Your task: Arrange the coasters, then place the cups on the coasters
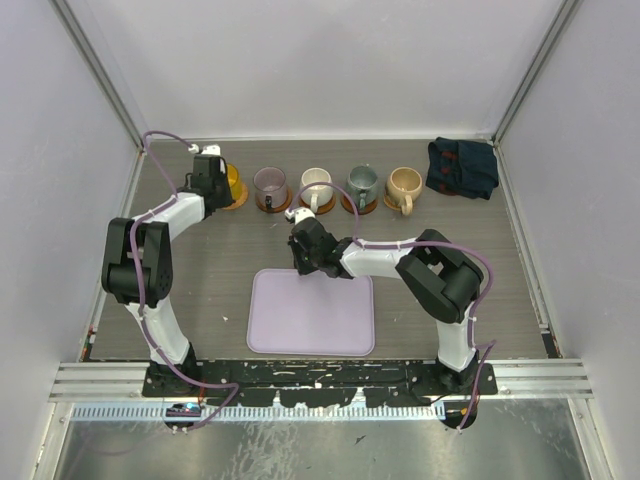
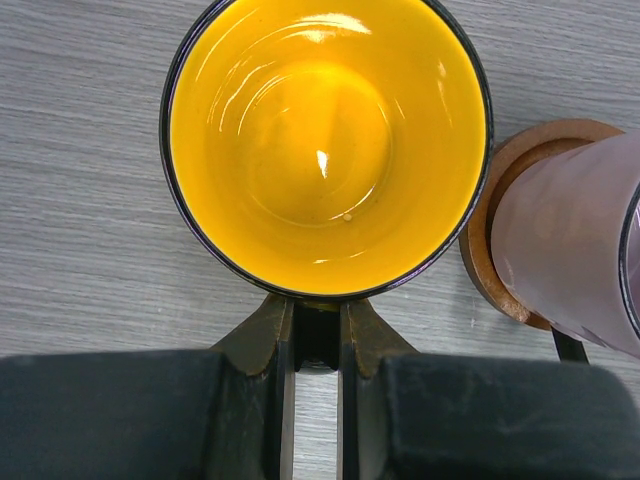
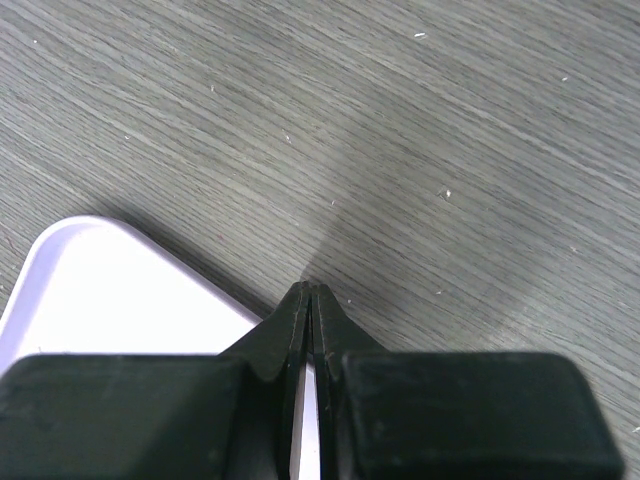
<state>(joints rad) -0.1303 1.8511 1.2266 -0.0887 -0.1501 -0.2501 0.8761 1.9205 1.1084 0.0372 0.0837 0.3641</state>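
Grey wood-grain table (image 1: 200, 280) in a white-walled bay. Lavender tray (image 1: 310, 312) lies near the arm bases and a dark blue cloth (image 1: 462, 167) sits in the far right corner. Five cups stand in one row along the far side. Four look finished: purple glass cup (image 1: 270, 183), cream cup (image 1: 317, 186), grey-green cup (image 1: 362, 182) and tan cup (image 1: 404, 187) are each upright, with brown coasters (image 1: 270, 207) showing as a rim beneath. The fifth, the yellow cup (image 2: 325, 150), is at the left end, just beside the purple one. Left pincer (image 2: 317, 312) is drawn to a narrow slot hard against that cup's near wall with something dark between the tips, so I judge it is pinching the handle. From the wrist, no coaster shows beneath the yellow rim, since any disc would be hidden under it. From above, the arm covers most of the base. Cannot tell whether the cup is seated on a coaster or just above one. Right pincer (image 3: 308, 292) is closed tight and holds nothing, over the table just past the tray's far corner. Judgement: near the end. What is left is seating the yellow cup, if it is not down, and letting go.
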